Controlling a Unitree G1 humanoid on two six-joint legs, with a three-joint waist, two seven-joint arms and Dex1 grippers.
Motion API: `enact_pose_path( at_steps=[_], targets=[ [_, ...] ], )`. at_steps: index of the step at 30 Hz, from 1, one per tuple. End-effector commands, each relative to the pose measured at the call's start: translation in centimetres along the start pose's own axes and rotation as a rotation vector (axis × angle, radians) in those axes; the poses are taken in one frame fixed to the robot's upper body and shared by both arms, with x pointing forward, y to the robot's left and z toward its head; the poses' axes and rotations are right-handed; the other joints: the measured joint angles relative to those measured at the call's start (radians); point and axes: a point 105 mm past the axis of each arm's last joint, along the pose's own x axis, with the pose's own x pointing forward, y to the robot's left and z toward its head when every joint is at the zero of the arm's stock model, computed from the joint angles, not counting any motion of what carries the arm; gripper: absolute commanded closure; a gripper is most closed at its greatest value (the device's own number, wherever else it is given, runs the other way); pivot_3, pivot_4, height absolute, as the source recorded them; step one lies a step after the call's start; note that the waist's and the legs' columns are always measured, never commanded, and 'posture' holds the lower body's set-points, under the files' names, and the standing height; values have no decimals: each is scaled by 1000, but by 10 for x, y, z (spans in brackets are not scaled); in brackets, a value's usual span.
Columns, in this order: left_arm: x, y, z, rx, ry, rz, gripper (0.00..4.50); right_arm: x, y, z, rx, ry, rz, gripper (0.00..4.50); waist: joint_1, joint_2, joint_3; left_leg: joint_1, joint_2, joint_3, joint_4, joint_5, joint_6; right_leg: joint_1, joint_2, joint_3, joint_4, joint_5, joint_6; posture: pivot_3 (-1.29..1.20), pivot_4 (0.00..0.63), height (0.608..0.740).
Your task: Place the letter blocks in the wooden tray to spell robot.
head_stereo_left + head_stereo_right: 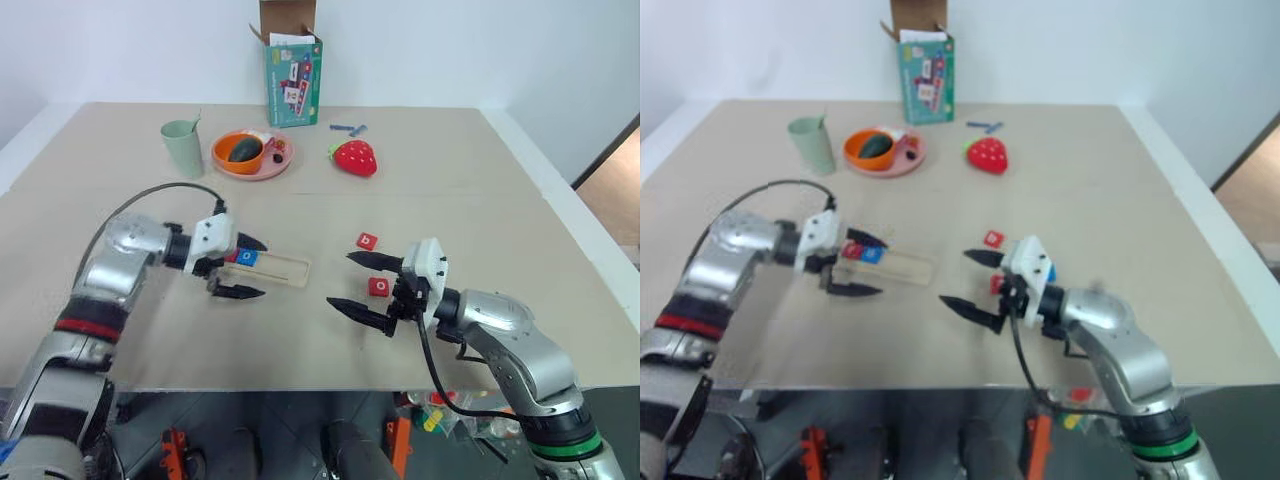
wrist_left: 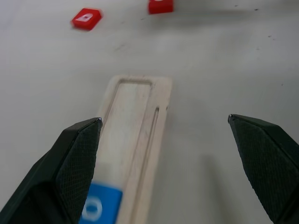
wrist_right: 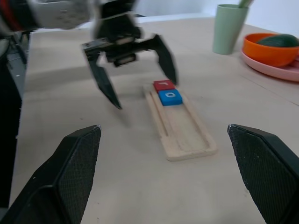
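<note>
The wooden tray (image 1: 285, 268) lies on the table's near left, with a red letter block (image 3: 164, 85) and a blue "o" block (image 3: 169, 97) side by side at its left end. Two more red letter blocks (image 1: 368, 241) (image 1: 379, 287) lie loose on the table to the right. My left gripper (image 1: 262, 269) hovers open over the tray's left end, its fingers either side of the tray. My right gripper (image 1: 340, 280) is open and empty, pointing left toward the tray's free end, with the nearer red block just behind its fingers.
At the back stand a green cup (image 1: 181, 143), a pink plate (image 1: 280, 163) bearing an orange bowl (image 1: 238, 150), a red strawberry toy (image 1: 354, 157), a teal box (image 1: 294, 78) and small blue sticks (image 1: 348, 128). The table's front edge runs just below both arms.
</note>
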Motion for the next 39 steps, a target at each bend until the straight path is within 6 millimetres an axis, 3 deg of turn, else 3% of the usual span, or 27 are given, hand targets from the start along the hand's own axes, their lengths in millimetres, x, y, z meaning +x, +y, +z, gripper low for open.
enact_pose_path(
  at_steps=[1, 7, 19, 31, 39],
  targets=[
    [4, 10, 7, 15, 23, -58, 0, 5, 1, 9, -39, -29, 12, 16, 0, 0, 0, -1, 0, -1, 0, 0, 0, -1, 0, 0, 1, 0, 0, 0, 150, 740],
    [14, 19, 9, -112, 35, -125, 0, 7, 3, 6, -35, -33, -11, 16, -2, 0, 0, -1, 0, -3, 2, 0, 0, -1, 1, -2, 3, 0, -1, 0, 150, 740],
    [32, 12, -7, -110, 130, -210, 0, 2, 9, -4, -12, -19, -44, 16, -1, 0, 0, -2, 0, -6, 3, 0, 0, 0, 1, -5, 3, 0, -1, 0, 150, 740],
    [38, 4, -23, -142, 198, -247, 3944, 0, 12, -20, 1, -1, -41, 0, -1, 0, 0, 2, 0, -7, 4, 0, 0, 5, 1, -6, 4, 0, -2, 0, 150, 740],
    [47, 9, -16, -139, 232, -211, 3982, -1, 11, -22, -2, 1, -41, 0, 0, 0, 0, 4, 0, -8, 5, 1, 0, 8, 1, -6, 4, 0, -2, 0, 150, 740]
  ],
)
